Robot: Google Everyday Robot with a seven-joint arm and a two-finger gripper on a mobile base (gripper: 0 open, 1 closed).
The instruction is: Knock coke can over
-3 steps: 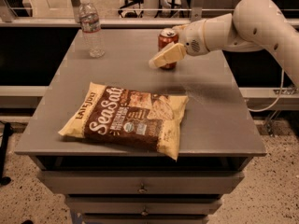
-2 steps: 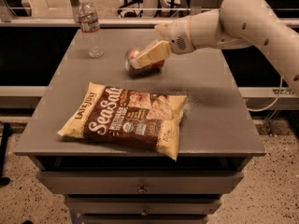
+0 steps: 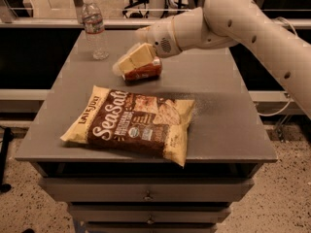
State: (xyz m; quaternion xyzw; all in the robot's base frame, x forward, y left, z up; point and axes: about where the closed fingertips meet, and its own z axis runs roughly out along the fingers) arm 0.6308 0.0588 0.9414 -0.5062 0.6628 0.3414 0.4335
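Logging left to right, all places taken from the chip bag (image 3: 133, 125).

Water bottle (image 3: 94, 27): clear plastic, upright, behind the bag and to its left, near the far edge of the grey table (image 3: 228, 120), well apart from the bag.

Chip bag itself: flat on the table, toward the front, brown and yellow, lettering face up, long axis slanting toward the front right.

My pincer (image 3: 132, 61): just behind the bag, cream-coloured, angled down to the left, lying against the upper side of the coke can (image 3: 146, 72). The pincer is fully open and has no hold of the can.

Coke can: red, lying on its side on the table, just behind the bag's far edge, parted from it by a narrow strip of tabletop.

My arm (image 3: 252, 28): white, reaching in from behind and right of the bag, above the table.
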